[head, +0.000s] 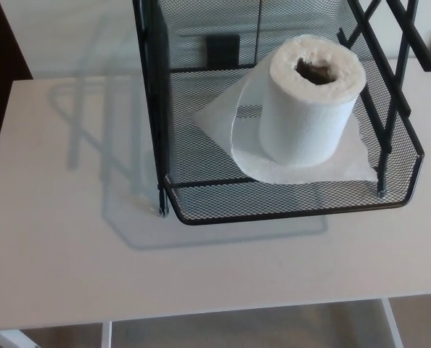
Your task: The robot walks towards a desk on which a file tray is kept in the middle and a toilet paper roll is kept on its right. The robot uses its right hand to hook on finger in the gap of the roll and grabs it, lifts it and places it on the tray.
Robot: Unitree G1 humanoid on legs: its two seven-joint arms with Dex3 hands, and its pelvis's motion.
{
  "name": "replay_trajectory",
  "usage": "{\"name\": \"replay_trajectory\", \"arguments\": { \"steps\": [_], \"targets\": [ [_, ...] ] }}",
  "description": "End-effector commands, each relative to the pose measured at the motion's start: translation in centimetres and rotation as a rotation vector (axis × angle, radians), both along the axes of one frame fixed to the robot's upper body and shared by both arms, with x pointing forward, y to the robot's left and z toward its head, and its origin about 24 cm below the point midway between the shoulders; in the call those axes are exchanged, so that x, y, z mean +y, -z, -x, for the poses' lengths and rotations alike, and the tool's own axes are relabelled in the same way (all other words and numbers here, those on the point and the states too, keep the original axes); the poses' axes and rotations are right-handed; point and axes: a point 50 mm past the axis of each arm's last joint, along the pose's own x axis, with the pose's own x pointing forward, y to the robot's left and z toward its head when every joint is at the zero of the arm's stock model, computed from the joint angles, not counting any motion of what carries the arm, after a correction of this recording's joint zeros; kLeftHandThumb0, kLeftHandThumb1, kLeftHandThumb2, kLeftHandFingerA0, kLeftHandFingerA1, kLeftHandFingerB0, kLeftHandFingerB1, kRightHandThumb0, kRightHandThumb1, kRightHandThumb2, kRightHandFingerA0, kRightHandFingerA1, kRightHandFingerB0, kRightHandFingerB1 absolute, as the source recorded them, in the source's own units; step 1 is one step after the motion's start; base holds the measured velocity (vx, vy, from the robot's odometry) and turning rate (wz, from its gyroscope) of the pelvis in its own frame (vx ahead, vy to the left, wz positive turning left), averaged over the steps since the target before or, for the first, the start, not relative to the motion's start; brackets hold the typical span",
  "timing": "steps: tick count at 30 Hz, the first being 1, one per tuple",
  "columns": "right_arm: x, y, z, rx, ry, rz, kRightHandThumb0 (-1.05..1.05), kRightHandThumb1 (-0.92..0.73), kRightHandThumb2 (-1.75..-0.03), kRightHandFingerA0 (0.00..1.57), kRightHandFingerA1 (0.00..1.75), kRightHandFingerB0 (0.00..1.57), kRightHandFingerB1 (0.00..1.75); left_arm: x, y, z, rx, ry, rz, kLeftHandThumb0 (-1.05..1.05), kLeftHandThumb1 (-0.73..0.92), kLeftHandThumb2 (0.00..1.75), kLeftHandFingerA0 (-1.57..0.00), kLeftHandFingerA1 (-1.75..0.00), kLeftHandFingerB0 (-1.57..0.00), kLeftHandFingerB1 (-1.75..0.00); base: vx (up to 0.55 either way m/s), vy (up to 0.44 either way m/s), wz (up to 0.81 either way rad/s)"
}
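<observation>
A white toilet paper roll (308, 109) stands upright inside the black mesh file tray (288, 206), its brown core hole facing up. A loose tail of paper (219, 119) trails from the roll across the tray's mesh floor toward the left. Neither of my hands shows in the head view.
The tray stands on a white desk (70, 246), with black upright frame bars (152, 101) at its left and right sides. The desk's front edge runs along the bottom of the picture, with floor and white legs below it.
</observation>
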Motion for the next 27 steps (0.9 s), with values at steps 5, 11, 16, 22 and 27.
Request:
{"name": "replay_trajectory", "arguments": {
  "steps": [5, 11, 16, 22, 27],
  "targets": [
    [0.07, -2.15, -0.85, 0.033, -0.401, 0.052, -0.49, -0.79, -0.64, 0.48, 0.66, 0.23, 0.33, 1.02, -0.66, 0.54, 0.049, -0.006, -0.046, -1.04, 0.92, 0.83, -0.28, -1.01, -0.18, -0.87, 0.00, 0.000, 0.00],
    [0.02, -2.21, -1.00, 0.027, -0.411, 0.053, -0.49, -0.79, -0.64, 0.48, 0.66, 0.23, 0.33, 1.06, -0.65, 0.54, 0.040, -0.022, -0.039, -1.05, 0.74, 1.29, -0.41, -0.95, -0.24, -0.82, 0.00, 0.000, 0.00],
    [-0.05, -2.23, -0.94, 0.025, -0.418, 0.052, -0.49, -0.79, -0.64, 0.48, 0.66, 0.23, 0.33, 1.04, -0.59, 0.60, 0.056, 0.002, -0.062, -1.05, 0.76, 1.31, -0.44, -0.96, -0.25, -0.82, 0.00, 0.000, 0.00],
    [-0.10, -2.17, -0.98, 0.017, -0.423, 0.051, -0.49, -0.79, -0.64, 0.48, 0.66, 0.23, 0.33, 1.14, -0.79, 0.31, 0.043, -0.024, -0.053, -1.05, 0.92, 0.79, -0.27, -1.02, -0.20, -0.89, 0.00, 0.000, 0.00],
    [-0.14, -2.23, -1.00, 0.016, -0.428, 0.051, -0.49, -0.79, -0.64, 0.48, 0.66, 0.23, 0.33, 1.12, -0.76, 0.45, 0.049, -0.001, -0.062, -1.05, 0.92, 0.83, -0.27, -1.01, -0.20, -0.89, 0.00, 0.000, 0.00]
  ]
}}
